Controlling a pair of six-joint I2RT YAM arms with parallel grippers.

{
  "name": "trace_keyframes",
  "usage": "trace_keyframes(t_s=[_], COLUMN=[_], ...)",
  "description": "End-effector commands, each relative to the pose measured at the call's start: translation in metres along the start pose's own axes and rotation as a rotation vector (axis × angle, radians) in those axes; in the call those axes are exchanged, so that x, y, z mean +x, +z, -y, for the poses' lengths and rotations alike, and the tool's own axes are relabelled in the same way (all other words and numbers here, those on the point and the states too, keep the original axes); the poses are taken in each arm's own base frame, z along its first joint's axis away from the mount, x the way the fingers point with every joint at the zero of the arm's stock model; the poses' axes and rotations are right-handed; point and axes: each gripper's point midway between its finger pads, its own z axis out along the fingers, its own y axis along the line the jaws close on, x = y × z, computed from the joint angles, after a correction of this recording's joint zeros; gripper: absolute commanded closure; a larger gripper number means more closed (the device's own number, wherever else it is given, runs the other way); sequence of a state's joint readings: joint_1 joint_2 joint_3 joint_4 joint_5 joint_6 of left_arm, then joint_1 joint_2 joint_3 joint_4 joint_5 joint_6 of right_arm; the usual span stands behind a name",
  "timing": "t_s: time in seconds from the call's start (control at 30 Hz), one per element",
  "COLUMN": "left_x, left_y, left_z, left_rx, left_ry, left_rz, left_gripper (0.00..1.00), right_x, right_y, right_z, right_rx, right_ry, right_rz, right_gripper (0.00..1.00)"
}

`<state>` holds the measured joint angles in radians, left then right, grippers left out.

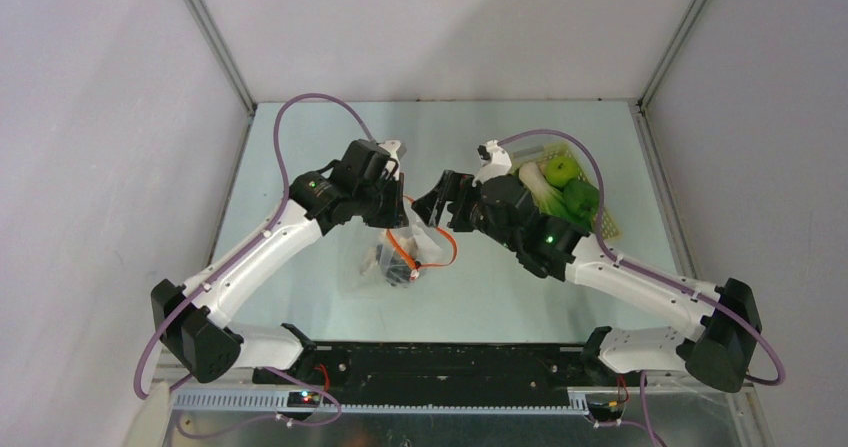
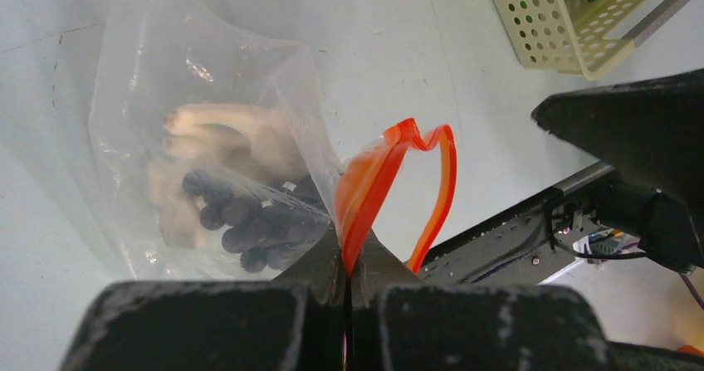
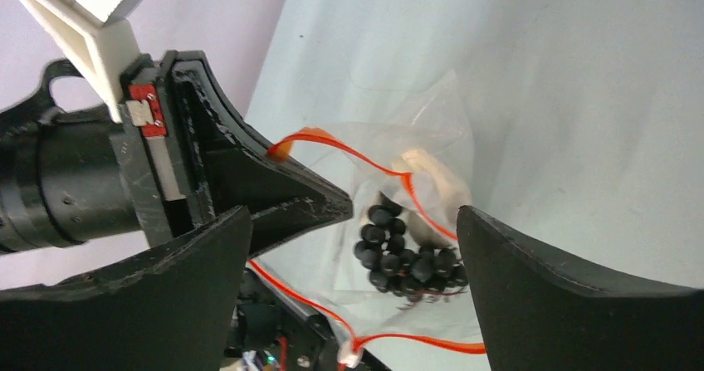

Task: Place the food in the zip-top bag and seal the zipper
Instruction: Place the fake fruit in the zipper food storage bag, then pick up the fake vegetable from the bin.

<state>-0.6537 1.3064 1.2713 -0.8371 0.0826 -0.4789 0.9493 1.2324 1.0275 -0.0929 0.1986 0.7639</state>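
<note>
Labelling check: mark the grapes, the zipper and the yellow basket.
grapes (image 3: pixel 407 259), right wrist view, middle of the dark cluster.
zipper (image 2: pixel 365 184), left wrist view, wide orange fold low on the strip.
basket (image 2: pixel 540 22), left wrist view, perforated side wall.

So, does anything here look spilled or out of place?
Nothing spilled. The one oddity is the zipper, pinched by the left pincer and buckled into a twisted loop; grapes and mushrooms sit inside the bag.
</note>
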Motion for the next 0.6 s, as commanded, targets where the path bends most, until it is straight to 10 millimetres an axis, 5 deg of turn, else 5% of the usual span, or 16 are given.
trace_keyframes(t_s=[0.0,0.17,0.37,0.5,0.57], left_x=[-0.008,-0.009,-0.008,-0.008,-0.007], left_y=[-0.008,-0.01,-0.008,-0.006,-0.005], left_z=[0.004,0.004,0.003,0.002,0.001], left_rx=[0.028,0.025,0.02,0.016,0.013], left_ry=[0.013,0.014,0.015,0.022,0.028], left_rz=[0.049,0.06,0.051,0.044,0.038], left_gripper=[1.0,1.0,1.0,1.0,1.0], right_x=[-0.042,-0.067,-0.106,-0.124,-0.128], right_y=[-0.019,-0.036,-0.068,-0.093,-0.102], right_z=[0.005,0.062,0.178,0.26,0.285], right_rx=[0.04,0.215,0.593,0.826,0.89], right_ry=[-0.069,-0.165,-0.257,-0.156,-0.1], right_rz=[0.105,0.123,0.123,0.097,0.09], right_gripper=[0.01,0.0,0.01,0.0,0.01])
